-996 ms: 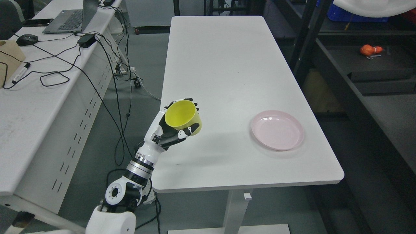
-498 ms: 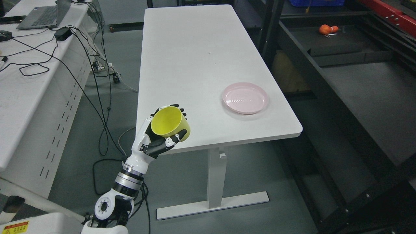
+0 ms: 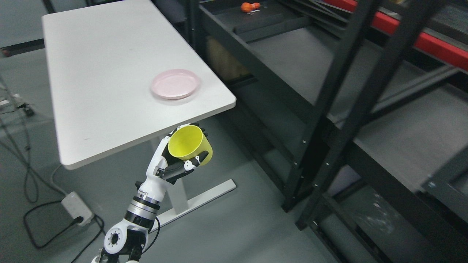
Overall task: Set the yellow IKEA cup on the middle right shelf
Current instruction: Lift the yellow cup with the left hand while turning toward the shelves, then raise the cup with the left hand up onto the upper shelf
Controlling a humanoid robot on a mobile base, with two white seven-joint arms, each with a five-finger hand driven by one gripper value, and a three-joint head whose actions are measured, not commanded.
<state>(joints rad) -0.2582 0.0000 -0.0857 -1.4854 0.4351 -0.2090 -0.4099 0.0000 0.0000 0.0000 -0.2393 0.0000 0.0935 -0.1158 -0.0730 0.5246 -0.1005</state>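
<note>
Nearest you, the left hand (image 3: 175, 166) comes up from the lower left with its fingers (image 3: 190, 165) curled round the yellow cup (image 3: 190, 146), so it is closed on the cup and carries it in the air, clear of the worktop (image 3: 102, 73) and just off that worktop's near corner. You see the cup tilted, its open mouth turned up toward the camera and its side wall cradled in the palm. Judge it as a light, rigid plastic cup: it should not deform under the fingers, but its smooth wall may slip if the hold loosens, and an empty cup this light can tip when you set it down. The wrap around the side wall looks like the right place to hold it, since that leaves the base free to meet a shelf; you will likely need to turn it upright first. Further back on the worktop lies a pink plate (image 3: 175, 84), well apart from the cup. To the right and beyond stands the dark shelf rack (image 3: 340, 95) with its grey shelf boards, where the cup is meant to go; a small orange object (image 3: 247, 6) sits on a far shelf. The right hand is out of view
</note>
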